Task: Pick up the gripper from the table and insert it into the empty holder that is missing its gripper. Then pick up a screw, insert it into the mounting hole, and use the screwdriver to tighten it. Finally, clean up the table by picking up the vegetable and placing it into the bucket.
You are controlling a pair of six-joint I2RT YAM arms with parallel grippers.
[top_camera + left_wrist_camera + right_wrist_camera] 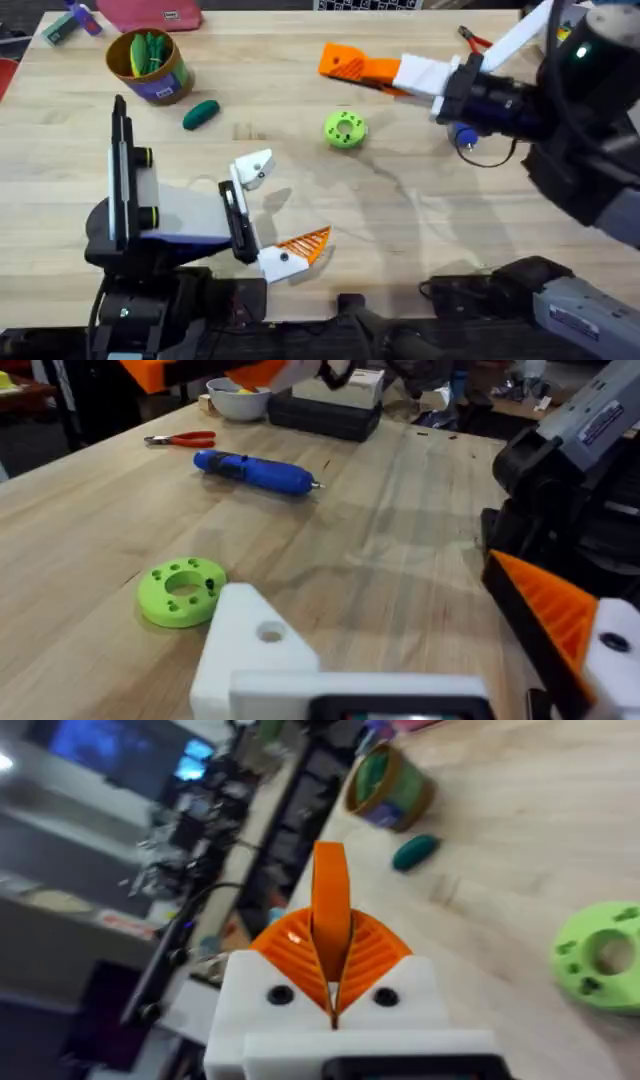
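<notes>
My right gripper (390, 70) hangs over the far middle of the table, shut on the gripper (340, 63), an orange ribbed wedge. In the right wrist view the wedge (330, 890) sticks out from between the orange pads (375, 955). My left gripper (285, 205) is open near the table's front. One of its fingers is the empty holder (255, 168), white with a dark hole (270, 630); the other carries an orange tip (305, 243). The blue screwdriver (255, 470) lies at the far right. The dark green vegetable (200, 114) lies beside the bucket (150, 65). The screw stands in one of the green disc's holes.
A bright green disc with holes (345, 130) sits mid-table, between the two grippers. Red-handled pliers (180, 438) lie beyond the screwdriver, and a white bowl (238, 400) stands at the far edge. Green items are in the bucket. A pink object (150, 12) lies at the far left.
</notes>
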